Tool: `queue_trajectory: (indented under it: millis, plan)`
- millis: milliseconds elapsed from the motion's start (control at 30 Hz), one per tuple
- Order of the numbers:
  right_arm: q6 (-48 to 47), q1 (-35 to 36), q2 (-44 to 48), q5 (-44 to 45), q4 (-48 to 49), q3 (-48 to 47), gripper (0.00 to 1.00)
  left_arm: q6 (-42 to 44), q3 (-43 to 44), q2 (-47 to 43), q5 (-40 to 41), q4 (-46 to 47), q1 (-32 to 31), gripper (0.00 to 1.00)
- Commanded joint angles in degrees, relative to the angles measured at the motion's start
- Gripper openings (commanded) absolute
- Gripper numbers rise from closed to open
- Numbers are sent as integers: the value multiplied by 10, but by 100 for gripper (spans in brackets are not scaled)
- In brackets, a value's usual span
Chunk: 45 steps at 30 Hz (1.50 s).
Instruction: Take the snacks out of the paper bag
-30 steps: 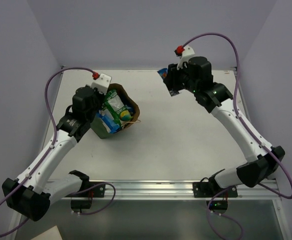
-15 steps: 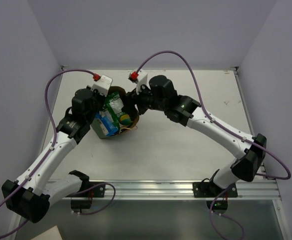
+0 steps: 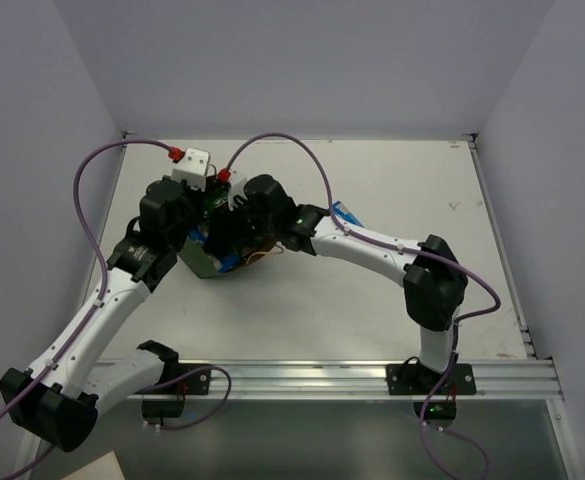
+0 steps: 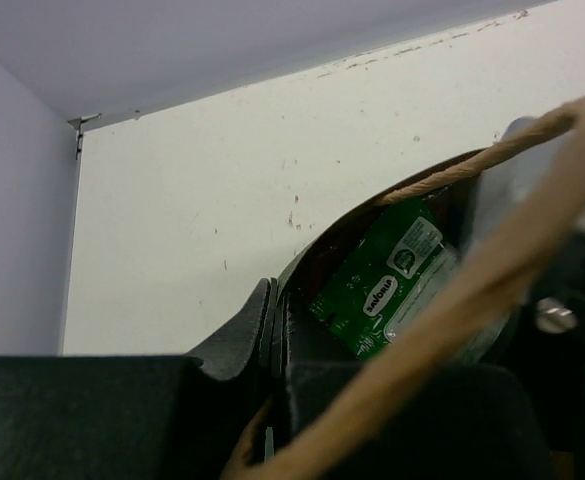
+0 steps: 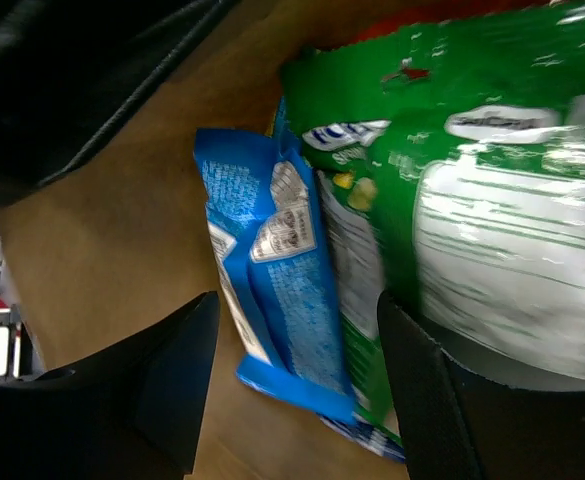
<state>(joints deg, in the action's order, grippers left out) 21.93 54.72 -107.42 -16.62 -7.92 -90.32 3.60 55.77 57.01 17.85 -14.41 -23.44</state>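
The dark green paper bag (image 3: 196, 260) lies tilted at the table's left with its mouth toward the right. My left gripper (image 3: 198, 205) is shut on its rim, as the left wrist view (image 4: 275, 322) shows, next to a tan handle (image 4: 492, 290) and a green packet (image 4: 382, 290). My right gripper (image 3: 230, 228) is inside the bag's mouth. In the right wrist view it is open (image 5: 297, 305), its fingers on either side of a blue-and-white packet (image 5: 282, 300) and a green packet (image 5: 472, 200) on the brown lining (image 5: 102, 250). A small blue packet (image 3: 344, 212) lies on the table.
The right arm's forearm (image 3: 372, 240) stretches across the middle of the table from its base at the near right. Purple cables (image 3: 282, 145) loop above both wrists. Walls close the table at left, back and right.
My right arm has swung left from the far right, where it held a blue packet, to the bag's mouth. That packet now lies on the table. The left arm has barely moved.
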Motion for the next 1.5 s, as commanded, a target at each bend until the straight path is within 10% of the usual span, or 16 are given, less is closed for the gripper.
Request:
queue_trajectory:
  millis: [0,133,367,500,867,1167,1467]
  plan:
    - [27,15,-17,-26,61,-38,68,-35,22,-9,16,-7,0,0]
    - [36,20,-51,-37,63,-43,66,-54,22,-8,-2,-7,0,0]
    - [-11,17,-5,-23,28,-50,5,-49,20,-5,19,-6,0,0]
    - [-57,-4,68,19,2,-39,0,-45,14,-1,32,2,0,0]
    - [-74,-226,227,75,-49,73,0,-39,17,21,50,3,0,0]
    - [-76,-386,83,149,-46,75,5,-39,29,41,24,3,1,0]
    - [-105,-394,22,127,-87,35,50,-39,40,43,10,-8,0,0]
